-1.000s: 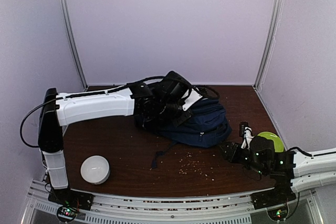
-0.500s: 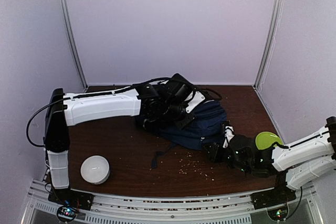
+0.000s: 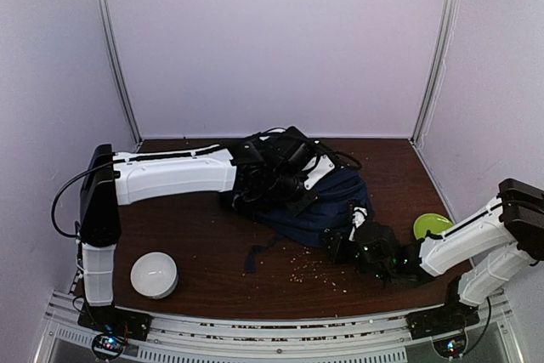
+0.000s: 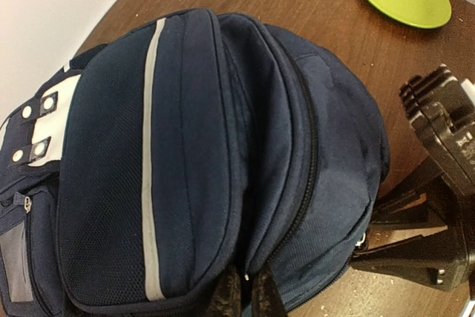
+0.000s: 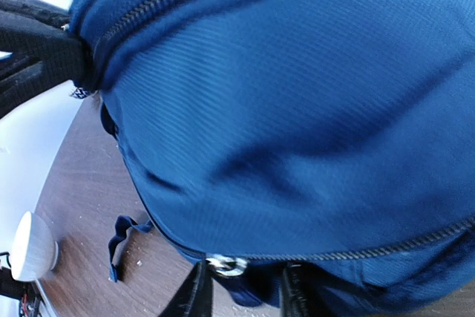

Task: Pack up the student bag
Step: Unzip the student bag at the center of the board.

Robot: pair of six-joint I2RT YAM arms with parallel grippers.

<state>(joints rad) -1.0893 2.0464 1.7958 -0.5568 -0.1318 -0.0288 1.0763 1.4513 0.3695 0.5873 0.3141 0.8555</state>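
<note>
The student bag is a dark navy backpack lying in the middle of the table. It fills the left wrist view, showing a pale stripe and white buckle patches. My left gripper is shut on a fold of the bag's fabric beside a zip. My right gripper is at the bag's near right edge. In the right wrist view its jaws stand apart around the bag's lower seam. A metal zip ring sits between them, close to the left finger.
A green plate lies at the right of the table, behind my right arm. A white round bowl sits at the near left. Crumbs are scattered in front of the bag. A loose strap end trails from the bag.
My right arm has reached left from beside the green plate to the bag's near edge, and its jaws have narrowed. The left arm has shifted slightly right, still gripping the bag.
</note>
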